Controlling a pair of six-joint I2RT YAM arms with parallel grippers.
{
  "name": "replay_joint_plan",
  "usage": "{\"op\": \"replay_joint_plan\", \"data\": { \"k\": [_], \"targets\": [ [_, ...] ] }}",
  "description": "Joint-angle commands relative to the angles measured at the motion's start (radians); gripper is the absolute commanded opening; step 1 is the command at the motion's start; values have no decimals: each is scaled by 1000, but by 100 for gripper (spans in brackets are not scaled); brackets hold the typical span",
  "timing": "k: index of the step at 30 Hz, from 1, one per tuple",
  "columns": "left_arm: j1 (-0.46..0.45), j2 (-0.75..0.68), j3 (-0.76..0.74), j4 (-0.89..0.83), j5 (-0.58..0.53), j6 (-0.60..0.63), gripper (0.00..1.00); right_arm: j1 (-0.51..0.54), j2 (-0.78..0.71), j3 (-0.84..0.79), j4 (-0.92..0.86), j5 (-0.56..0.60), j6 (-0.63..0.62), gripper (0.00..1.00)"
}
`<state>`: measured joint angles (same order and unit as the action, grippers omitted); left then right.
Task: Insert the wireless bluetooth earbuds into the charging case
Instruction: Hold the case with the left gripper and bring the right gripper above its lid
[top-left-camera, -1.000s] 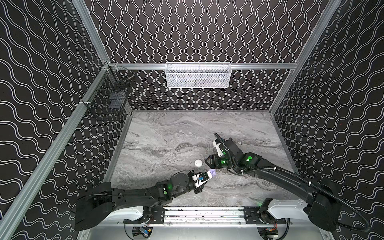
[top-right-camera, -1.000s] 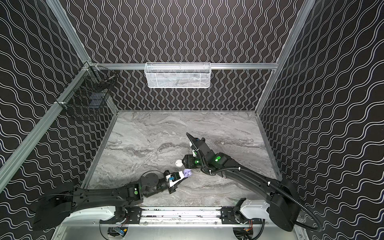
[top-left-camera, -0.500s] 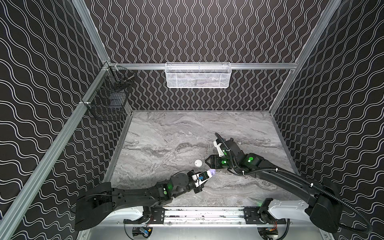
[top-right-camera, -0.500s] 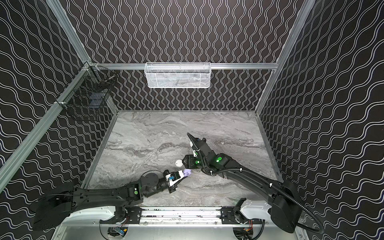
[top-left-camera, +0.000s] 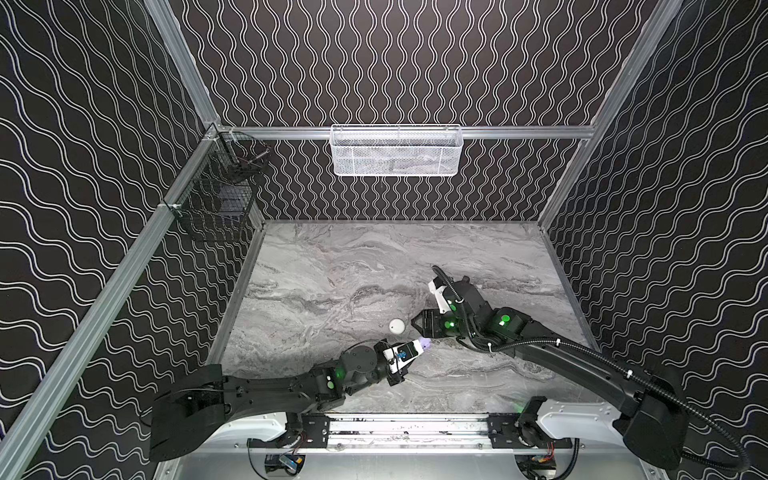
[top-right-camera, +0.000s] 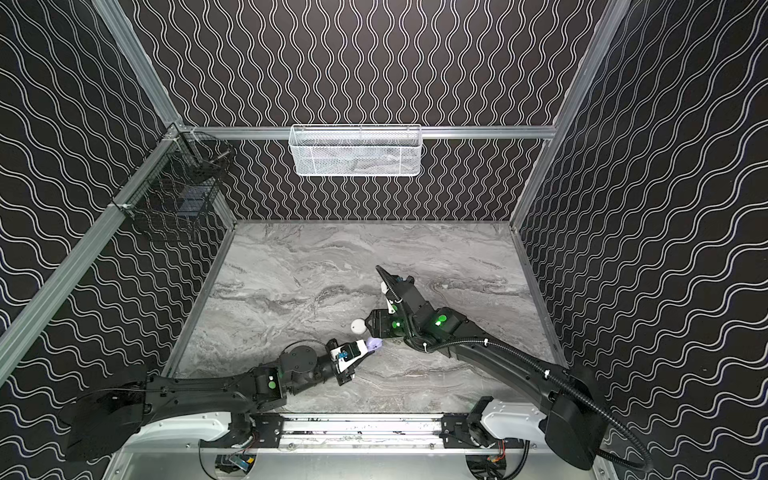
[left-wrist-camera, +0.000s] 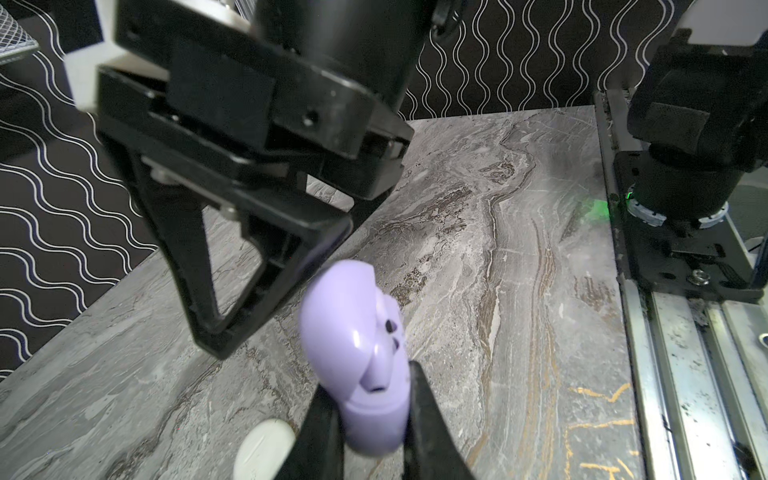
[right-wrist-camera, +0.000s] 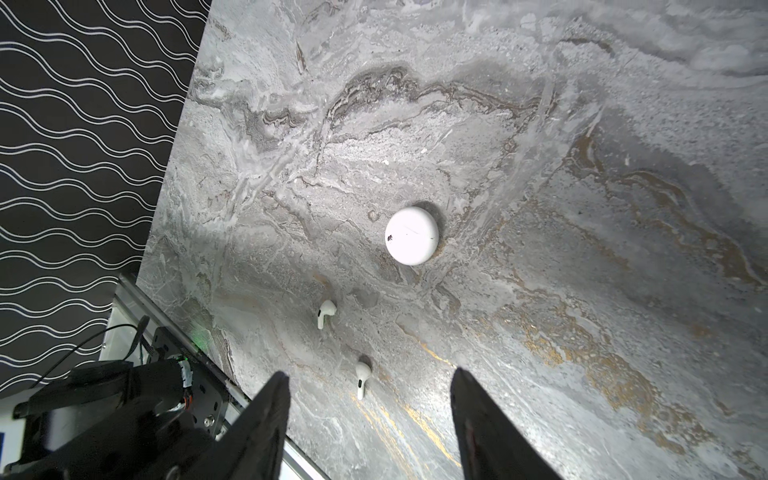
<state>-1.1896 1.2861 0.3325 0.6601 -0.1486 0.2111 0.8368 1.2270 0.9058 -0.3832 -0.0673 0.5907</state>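
Note:
My left gripper (top-left-camera: 420, 345) (left-wrist-camera: 372, 388) is shut on a lavender charging case (top-left-camera: 425, 343) (top-right-camera: 374, 343) (left-wrist-camera: 353, 328), held well above the marble table. Whether anything sits in it I cannot tell. A round white case (top-left-camera: 397, 326) (top-right-camera: 357, 326) (right-wrist-camera: 411, 235) lies shut on the table just beyond. My right gripper (top-left-camera: 417, 323) (top-right-camera: 371, 325) (right-wrist-camera: 368, 372) is open and holds nothing; it hangs between the white case and the lavender one, and one of its fingers (left-wrist-camera: 199, 266) stands close beside the lavender case. Two white earbuds (right-wrist-camera: 326, 312) (right-wrist-camera: 362, 376) lie on the table below it.
A white mesh basket (top-left-camera: 397, 149) hangs on the back wall and a black wire basket (top-left-camera: 218, 199) on the left wall. The metal rail (top-left-camera: 407, 428) with both arm bases runs along the table's front edge. Patterned walls close in three sides.

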Motion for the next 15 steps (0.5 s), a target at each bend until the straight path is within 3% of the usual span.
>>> {"op": "replay_joint_plan", "data": {
  "k": [1,15],
  "targets": [
    [0,1,1,41,-8,-10,0,0,-7,-1,-7,8,11,64],
    [1,16,3,42,-17,-11,0,1,-24,-25,-2,5,16,64]
  ]
}}
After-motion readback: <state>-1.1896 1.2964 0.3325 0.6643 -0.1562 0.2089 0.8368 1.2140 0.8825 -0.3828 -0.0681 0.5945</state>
